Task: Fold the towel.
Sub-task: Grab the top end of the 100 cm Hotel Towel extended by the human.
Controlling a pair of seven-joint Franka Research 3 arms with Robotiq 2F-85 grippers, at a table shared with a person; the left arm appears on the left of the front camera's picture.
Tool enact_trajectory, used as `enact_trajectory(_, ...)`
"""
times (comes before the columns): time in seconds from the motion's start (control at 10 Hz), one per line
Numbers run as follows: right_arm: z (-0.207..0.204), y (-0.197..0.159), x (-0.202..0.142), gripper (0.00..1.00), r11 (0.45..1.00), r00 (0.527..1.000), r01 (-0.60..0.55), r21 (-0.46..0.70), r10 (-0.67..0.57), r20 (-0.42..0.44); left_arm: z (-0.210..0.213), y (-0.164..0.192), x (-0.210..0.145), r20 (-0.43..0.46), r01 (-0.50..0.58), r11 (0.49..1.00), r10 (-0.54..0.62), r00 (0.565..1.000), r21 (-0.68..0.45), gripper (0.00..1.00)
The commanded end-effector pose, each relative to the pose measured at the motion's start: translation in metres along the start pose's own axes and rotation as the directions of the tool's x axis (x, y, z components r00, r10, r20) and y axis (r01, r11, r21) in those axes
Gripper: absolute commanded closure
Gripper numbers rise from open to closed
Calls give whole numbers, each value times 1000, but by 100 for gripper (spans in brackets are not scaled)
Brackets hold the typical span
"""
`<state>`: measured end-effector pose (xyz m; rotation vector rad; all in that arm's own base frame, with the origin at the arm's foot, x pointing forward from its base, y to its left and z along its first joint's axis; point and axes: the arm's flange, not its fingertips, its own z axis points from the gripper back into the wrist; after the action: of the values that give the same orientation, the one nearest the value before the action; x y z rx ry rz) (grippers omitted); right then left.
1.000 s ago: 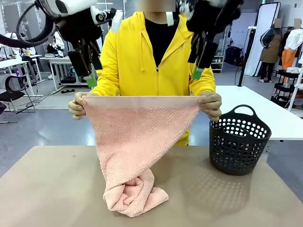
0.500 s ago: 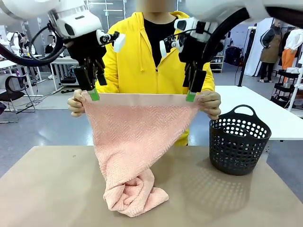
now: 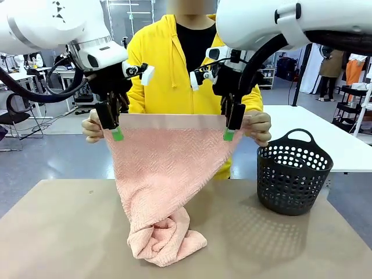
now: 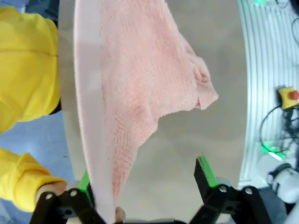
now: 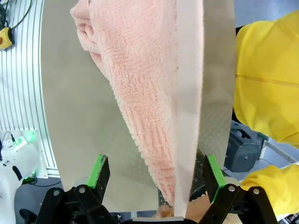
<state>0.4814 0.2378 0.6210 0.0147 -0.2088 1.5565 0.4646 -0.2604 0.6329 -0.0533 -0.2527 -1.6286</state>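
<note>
Front view, left to right. Seeing person's hand at picture left (image 3: 91,128) pinching 1 top corner of light pink herringbone terry cloth towel (image 3: 168,174). Just inboard: left gripper (image 3: 116,131) pointing down across the plain hem band, jaws wide, straddling hem, not clamped. Same in left wrist view: 2 green-padded fingers (image 4: 204,171) well apart, hem edge just beside 1, clear gap to the other. Mid-frame: towel held up stretched by its top hem between both hands, hanging and narrowing to a bunched lower end resting on flat tan table (image 3: 52,232). Next: right gripper (image 3: 230,130) over hem near the other corner, pointing down, jaws wide with hem between them; in right wrist view hem closer to 1 finger. Just outboard: person's other hand (image 3: 260,128) gripping that corner. Far right: black perforated round plastic basket (image 3: 293,174) upright on table, apart from towel.
</note>
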Motion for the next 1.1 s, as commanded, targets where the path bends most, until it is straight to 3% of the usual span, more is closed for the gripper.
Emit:
enact_trajectory(0.0,-9,2,-7,0,999,1000,-29,31,29,11,-8,1,-5,23,-25,999,25,999,25,0)
enact_trajectory(0.1,-12,3,-7,0,999,1000,-30,30,29,10,-10,3,-7,22,-37,999,36,999,30,0)
enact_trajectory(0.2,-13,4,-6,31,999,1000,-29,20,29,6,-10,6,-9,12,-53,998,53,999,40,15)
enact_trajectory(0.3,-12,4,-6,60,999,1000,-31,10,31,5,-8,8,-11,10,-101,994,100,995,51,60)
enact_trajectory(0.4,-12,3,-6,91,999,999,-33,7,33,0,-7,9,-11,25,-84,995,83,996,55,75)
enact_trajectory(0.5,-13,3,-5,100,999,999,-32,9,32,0,-6,9,-11,31,-84,995,82,996,58,100)
enact_trajectory(1.0,-13,2,-2,100,999,999,-35,11,35,7,-13,8,-12,12,-73,996,73,997,51,100)
